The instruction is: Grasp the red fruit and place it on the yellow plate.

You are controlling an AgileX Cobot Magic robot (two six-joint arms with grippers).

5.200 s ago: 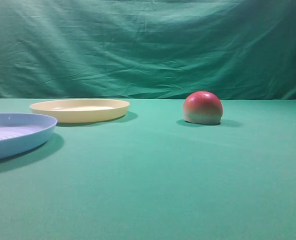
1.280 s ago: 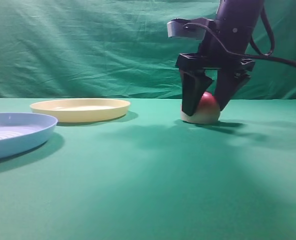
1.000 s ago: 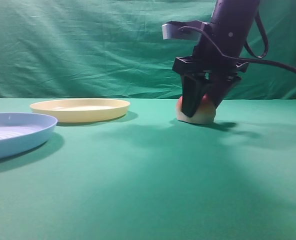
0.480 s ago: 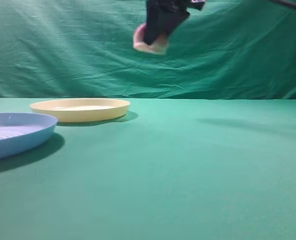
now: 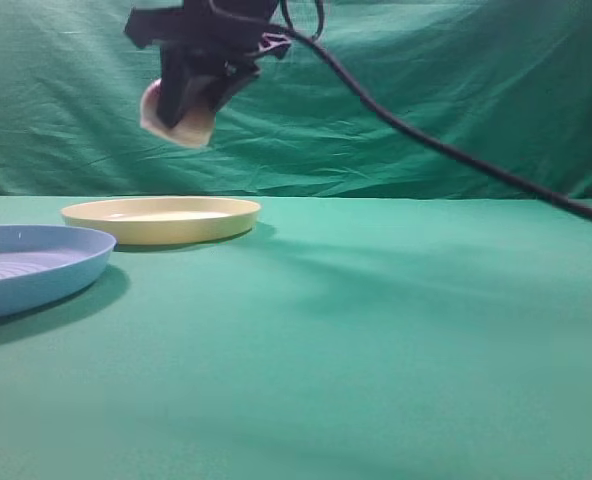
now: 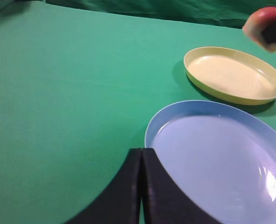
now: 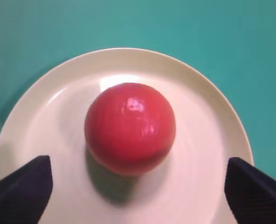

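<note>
Though airborne above the yellow plate [image 5: 160, 220], right gripper [image 5: 191, 95] clamped around red fruit [image 5: 176, 122].

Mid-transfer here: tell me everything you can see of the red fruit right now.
The red fruit is small, glossy and dome-shaped, red on top with a pale flat base. In the exterior view it hangs tilted in the air above the yellow plate, base facing down-left, with the dark jaws of the right gripper across it. The right wrist view shows it over the plate's middle, jaw tips well clear on both sides, so a firm grip cannot be confirmed.
</note>
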